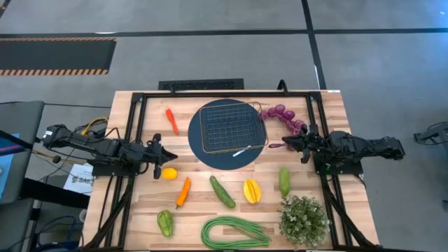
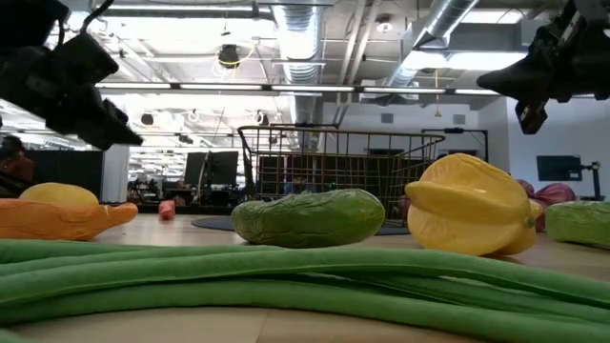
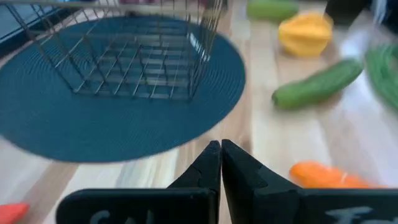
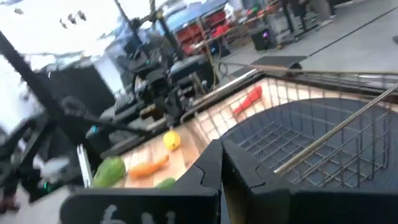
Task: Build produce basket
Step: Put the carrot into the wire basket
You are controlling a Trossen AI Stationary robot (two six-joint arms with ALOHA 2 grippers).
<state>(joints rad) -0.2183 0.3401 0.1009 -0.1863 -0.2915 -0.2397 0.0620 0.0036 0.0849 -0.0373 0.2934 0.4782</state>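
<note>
The wire basket (image 1: 232,127) stands on a round dark blue plate (image 1: 203,150) at the table's middle back. Around it lie the produce: a red carrot (image 1: 171,120), purple grapes (image 1: 283,115), a lemon (image 1: 169,173), an orange carrot (image 1: 183,191), a cucumber (image 1: 222,191), a yellow fruit (image 1: 252,190), a green pepper (image 1: 165,222) and long beans (image 1: 234,233). My left gripper (image 1: 171,155) hovers shut left of the plate, above the lemon, pointing toward the basket (image 3: 143,56). My right gripper (image 1: 285,143) hovers shut at the plate's right, also pointing at the basket (image 4: 311,143).
A bushy potted plant (image 1: 304,220) stands at the near right corner, a second green vegetable (image 1: 284,181) behind it. A small purple piece (image 1: 275,145) lies by the plate's right edge below my right gripper. Black frame rails (image 1: 133,140) run along both table sides.
</note>
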